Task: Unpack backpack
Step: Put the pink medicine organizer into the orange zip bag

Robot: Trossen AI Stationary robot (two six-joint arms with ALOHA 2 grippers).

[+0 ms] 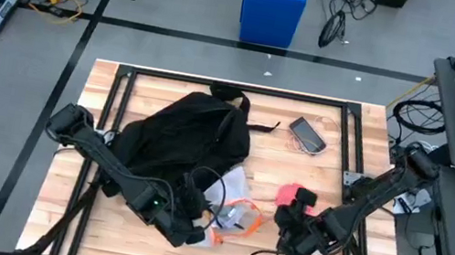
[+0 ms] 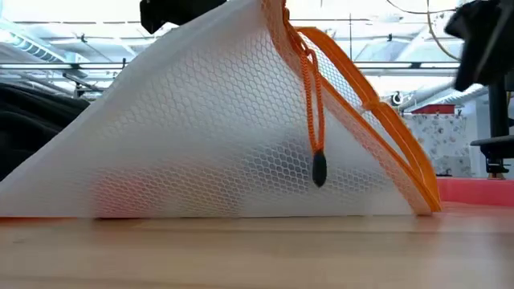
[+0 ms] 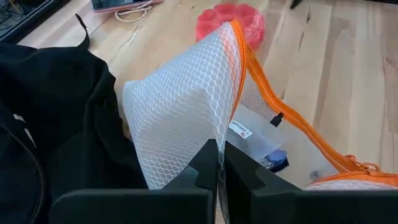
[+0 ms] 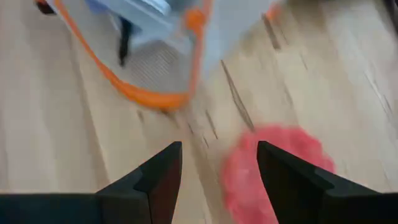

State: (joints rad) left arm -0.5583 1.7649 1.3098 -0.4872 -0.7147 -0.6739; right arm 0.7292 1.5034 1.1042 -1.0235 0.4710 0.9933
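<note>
The left gripper [image 3: 217, 177] pinches the white mesh pouch [image 3: 186, 106], lifting one edge; small packets lie inside. The right gripper [image 4: 217, 168], jaws spread, hovers over a pink object [image 4: 273, 168]. The backpack [image 1: 179, 138] lies left, on the table [image 1: 340, 174]

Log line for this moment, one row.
left gripper: shut on mesh pouch | right gripper: open, above red item | backpack: on table
</note>
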